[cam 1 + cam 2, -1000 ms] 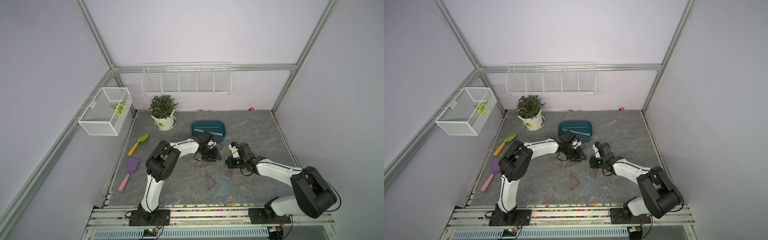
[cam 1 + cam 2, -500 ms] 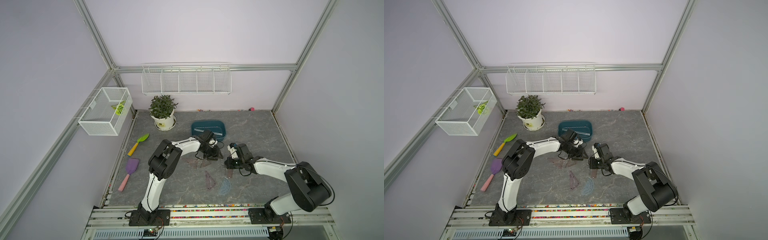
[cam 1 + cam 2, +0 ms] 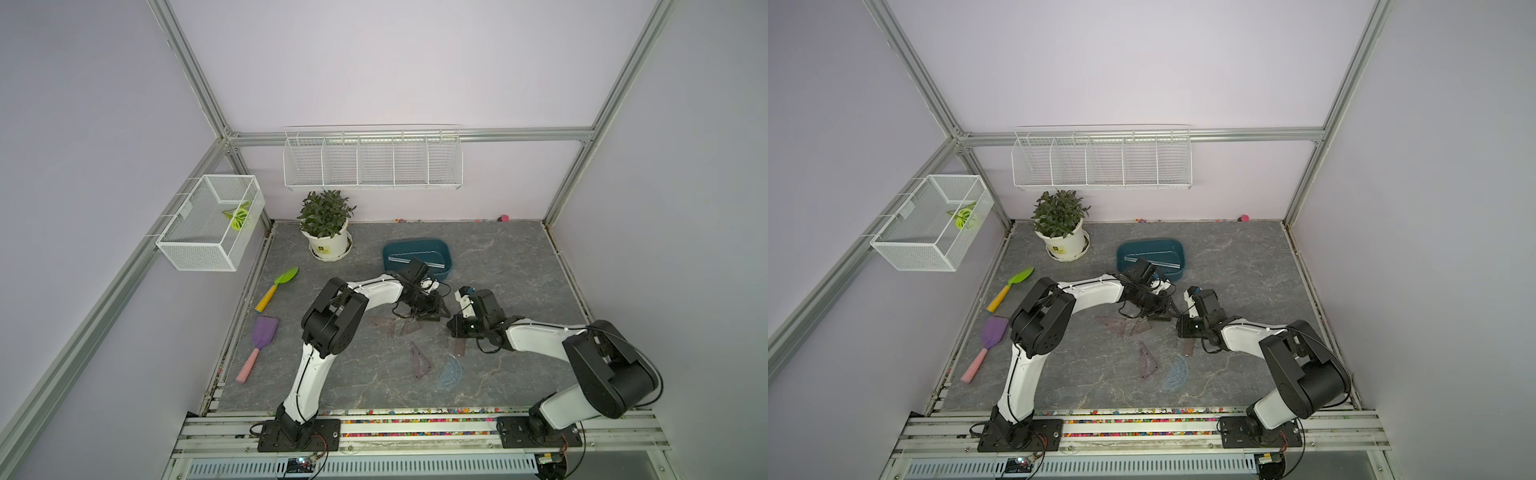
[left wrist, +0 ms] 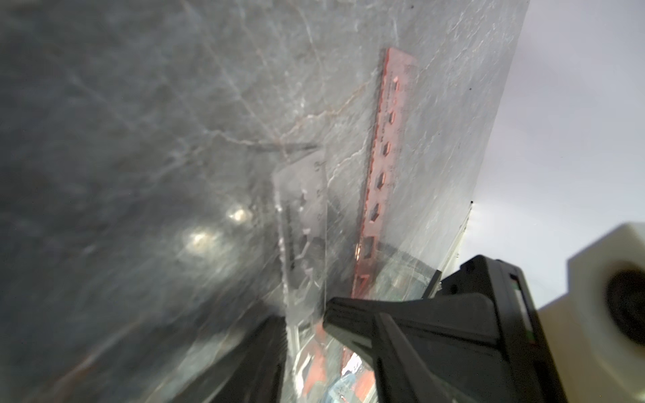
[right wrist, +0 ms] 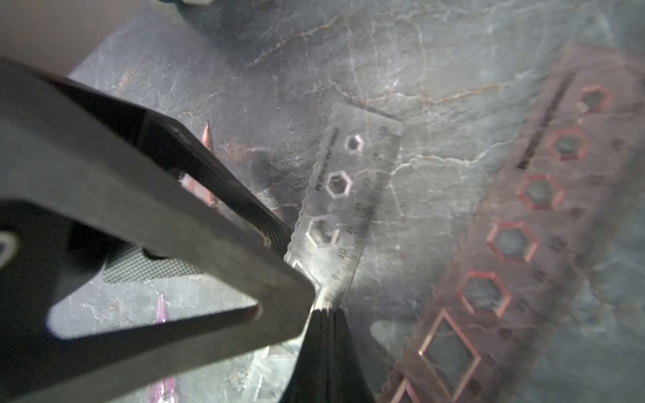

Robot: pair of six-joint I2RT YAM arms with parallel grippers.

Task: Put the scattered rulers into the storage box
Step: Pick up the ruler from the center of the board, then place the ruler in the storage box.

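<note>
A clear straight ruler (image 5: 356, 195) is held off the table in my right gripper (image 5: 326, 312), which is shut on its end. My left gripper (image 4: 303, 314) meets it from the other side, jaws apart, with the ruler (image 4: 303, 226) between its fingers (image 5: 209, 251). In both top views the two grippers (image 3: 434, 309) (image 3: 453, 328) nearly touch just in front of the dark teal storage box (image 3: 390, 253), which holds one ruler (image 3: 415, 261). A tinted straight ruler (image 5: 523, 244), three triangles (image 3: 380, 324) (image 3: 411, 328) (image 3: 419, 359) and a bluish protractor (image 3: 451, 374) lie on the table.
A potted plant (image 3: 328, 245) stands left of the box. A green trowel (image 3: 282, 280) and a purple shovel (image 3: 264, 332) lie along the left edge. White wire baskets hang on the left wall (image 3: 212, 226) and the back wall (image 3: 372, 162).
My right gripper has edged left towards the left one, with the clear ruler in it. The left jaws have narrowed a little around the ruler.
</note>
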